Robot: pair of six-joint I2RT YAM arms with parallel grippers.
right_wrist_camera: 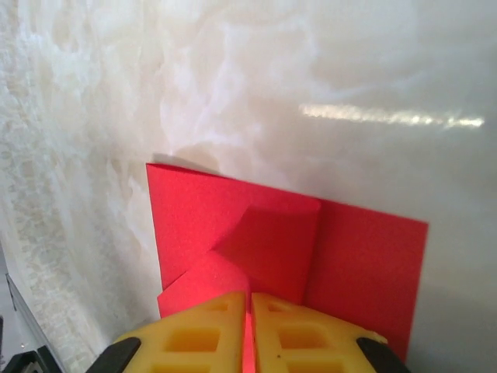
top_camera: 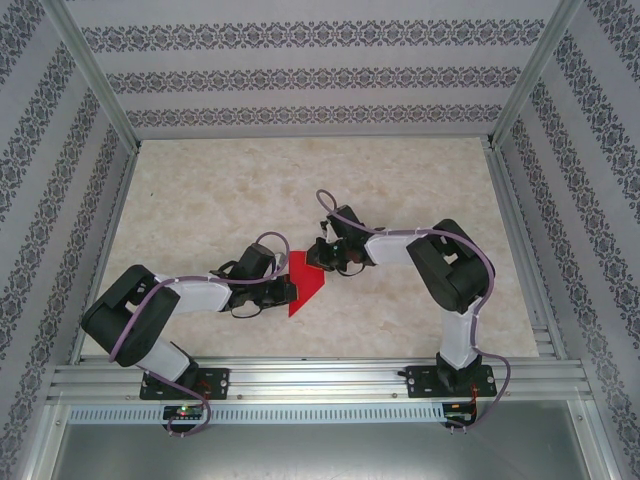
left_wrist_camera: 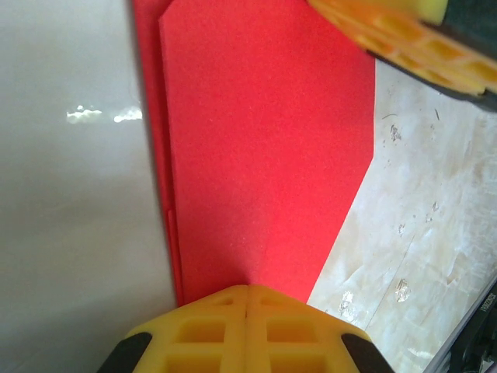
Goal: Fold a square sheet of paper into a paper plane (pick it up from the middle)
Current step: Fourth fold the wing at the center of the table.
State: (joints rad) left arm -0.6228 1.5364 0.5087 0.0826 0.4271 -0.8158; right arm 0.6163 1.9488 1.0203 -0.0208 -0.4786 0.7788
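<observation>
two grippers meet over one red sheet of paper (top_camera: 306, 282) in the top view. it lies near the middle of the table (top_camera: 200, 200), partly folded, its point toward the near edge. the left gripper (top_camera: 283, 292) touches its left side and the right gripper (top_camera: 322, 256) its far right corner. the arms crowd each other, so a careless sweep could knock them together.

from the left wrist, the left gripper (left_wrist_camera: 247, 330) has its fingers pressed fully together at the edge of the sheet of paper (left_wrist_camera: 264, 140). you cannot tell whether a layer is caught. two layers show along the left edge, slightly offset, so the crease may be out of line. a finger (left_wrist_camera: 404, 39) of the right gripper hangs over the far corner, in your way.

from the right wrist, the right gripper (right_wrist_camera: 248, 334) is nipped narrow on a raised flap of the sheet of paper (right_wrist_camera: 365, 256), with red showing in the slit. pull too hard and i judge the thin paper tears or drags across the glossy table (right_wrist_camera: 311, 78).
</observation>
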